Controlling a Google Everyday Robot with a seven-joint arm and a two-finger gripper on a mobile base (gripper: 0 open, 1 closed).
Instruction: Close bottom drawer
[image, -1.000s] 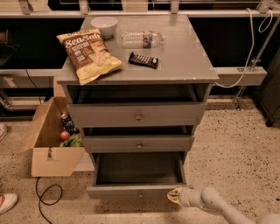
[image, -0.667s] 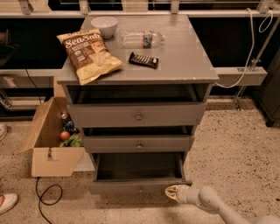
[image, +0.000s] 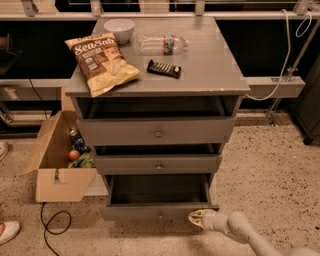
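Observation:
The bottom drawer (image: 150, 213) of the grey cabinet stands pulled out. Its wide shallow front panel has a tiny centre knob (image: 160, 215), and its dark inside (image: 157, 189) shows from above. My gripper (image: 196, 218), pale with a yellowish tip, is low at the right, against the right end of that front panel. The white arm (image: 250, 235) runs off toward the bottom right corner. The middle drawer (image: 157, 164) and the taller top drawer (image: 155, 132) above also stand slightly out.
On the cabinet top (image: 210, 65) lie a chip bag (image: 101, 61), a white bowl (image: 119, 29), a plastic bottle (image: 162, 44) and a dark snack bar (image: 164, 69). An open cardboard box (image: 52, 165) with items stands left of the cabinet. A cable (image: 52, 227) lies on the speckled floor.
My gripper has moved a little left and inward against the drawer front. The bottom drawer looks pushed in slightly.

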